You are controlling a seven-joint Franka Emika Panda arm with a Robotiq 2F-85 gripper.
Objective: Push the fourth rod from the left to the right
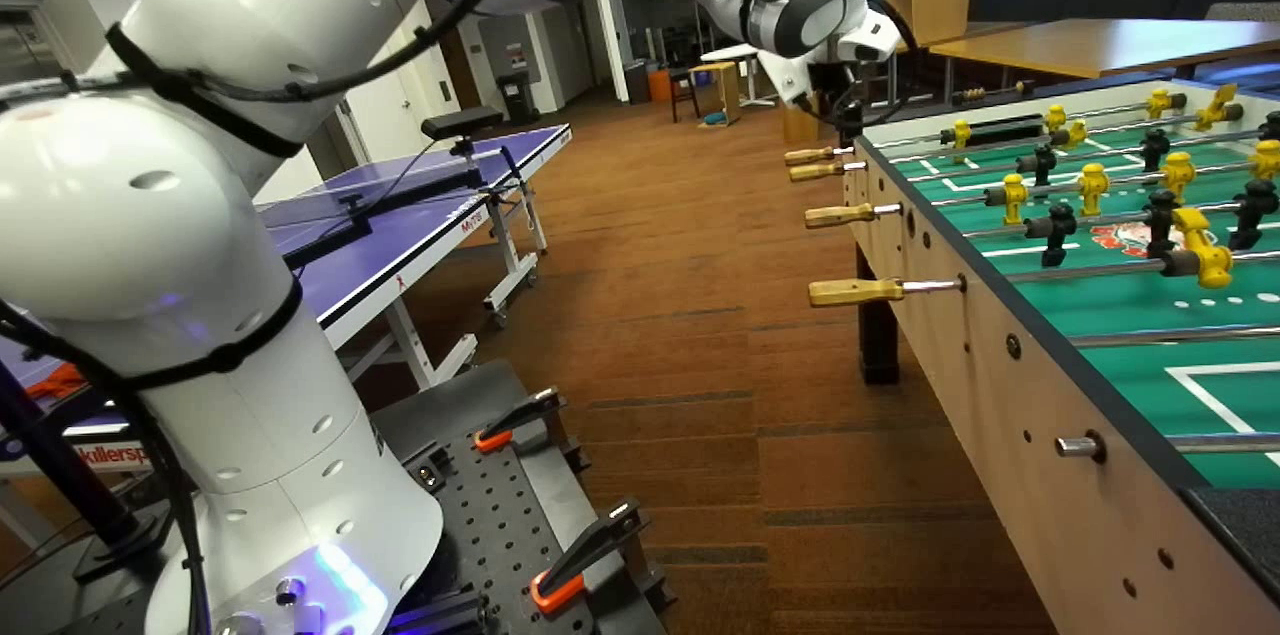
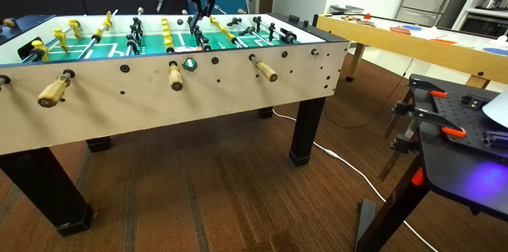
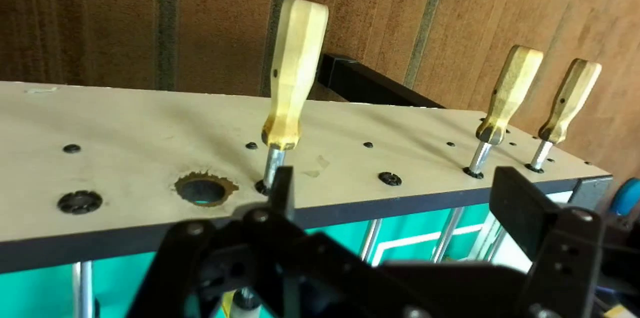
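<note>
A foosball table with several metal rods shows in all views; its side panel (image 2: 222,85) faces the camera in an exterior view. Wooden rod handles (image 1: 855,292) stick out of this panel. My gripper (image 2: 177,18) is above the table, fingers down and open. In the wrist view the gripper (image 3: 400,203) has nothing between its fingertips. Its left fingertip overlaps the shaft of the nearest handle (image 3: 297,57); I cannot tell whether they touch. That rod carries yellow figures (image 2: 166,35). Two more handles (image 3: 510,92) stand farther right. Which rod counts as the fourth, I cannot tell.
The robot's black stand (image 1: 480,495) with orange-tipped clamps stands across a floor gap from the foosball table. A purple ping-pong table (image 1: 400,205) is behind the arm. A wood-sided game table (image 2: 397,49) and a white cable (image 2: 349,162) show in an exterior view.
</note>
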